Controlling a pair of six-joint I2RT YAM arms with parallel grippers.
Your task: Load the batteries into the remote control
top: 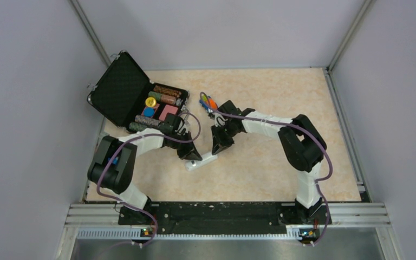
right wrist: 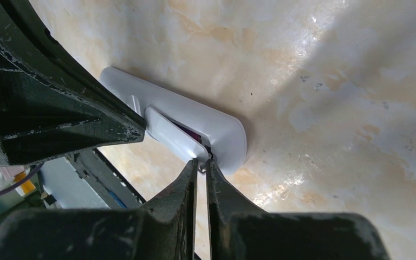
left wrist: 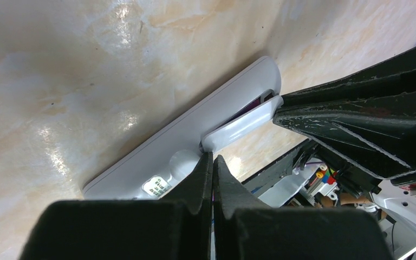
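Note:
The white remote control (top: 199, 161) lies back-side up on the table between my two grippers. In the left wrist view the remote (left wrist: 157, 154) has its white battery cover (left wrist: 238, 124) lying askew over the open compartment. A sliver of a dark purple battery (left wrist: 261, 99) shows under the cover; the blue battery is hidden. My left gripper (left wrist: 212, 158) is shut, with its tips at one end of the cover. My right gripper (right wrist: 201, 161) is shut to a narrow slit, with its tips at the other end of the cover (right wrist: 170, 132), near the rounded end of the remote (right wrist: 222, 130).
An open black case (top: 122, 89) with striped chip stacks and coloured pieces stands at the back left. An orange-blue-green toy car (top: 209, 103) lies behind the right gripper. Grey walls enclose the table on three sides. The arm bases sit on a rail at the near edge.

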